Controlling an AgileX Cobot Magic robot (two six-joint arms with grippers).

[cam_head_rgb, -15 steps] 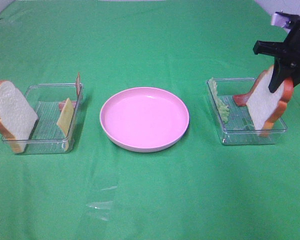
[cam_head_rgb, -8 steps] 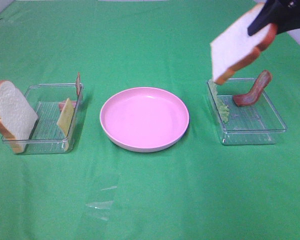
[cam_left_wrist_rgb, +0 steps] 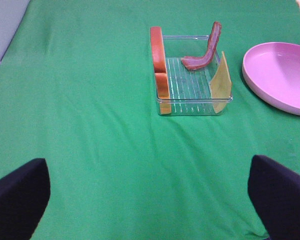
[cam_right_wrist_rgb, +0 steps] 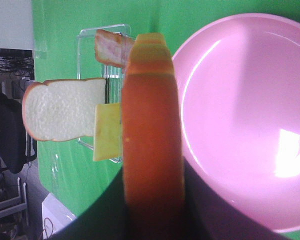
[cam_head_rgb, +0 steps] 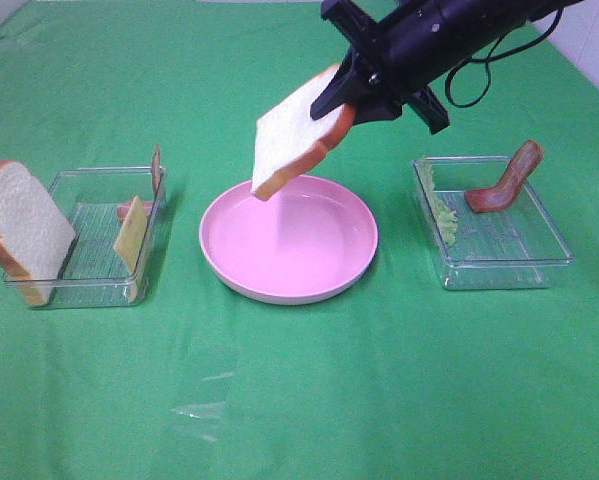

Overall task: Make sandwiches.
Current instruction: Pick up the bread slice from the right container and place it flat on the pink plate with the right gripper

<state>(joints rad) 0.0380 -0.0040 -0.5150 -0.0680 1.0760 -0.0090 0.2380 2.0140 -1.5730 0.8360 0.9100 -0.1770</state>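
Change over the last second: the bread slice (cam_head_rgb: 294, 130), which stood in the right tray (cam_head_rgb: 499, 275) near the bench's (cam_head_rgb: 299, 400) right edge, now hangs in the air over the far rim of the pink plate (cam_head_rgb: 279, 296) at the bench's centre. The right tray holds only lettuce (cam_head_rgb: 439, 205) and a bacon strip (cam_head_rgb: 504, 180). Judgement: the first layer is in transit, and with the plate bare no sandwich is begun. The right arm reaches in from the far right corner, sloping down toward the centre. The right end effector (cam_head_rgb: 344, 95) is narrow, clamped on the slice's crust; the slice hangs tilted, lower corner nearest the plate. The left end effector (cam_left_wrist_rgb: 150, 192) is spread wide and empty, facing the left tray (cam_left_wrist_rgb: 195, 107) with its second slice (cam_left_wrist_rgb: 160, 62) and cheese (cam_left_wrist_rgb: 221, 82).
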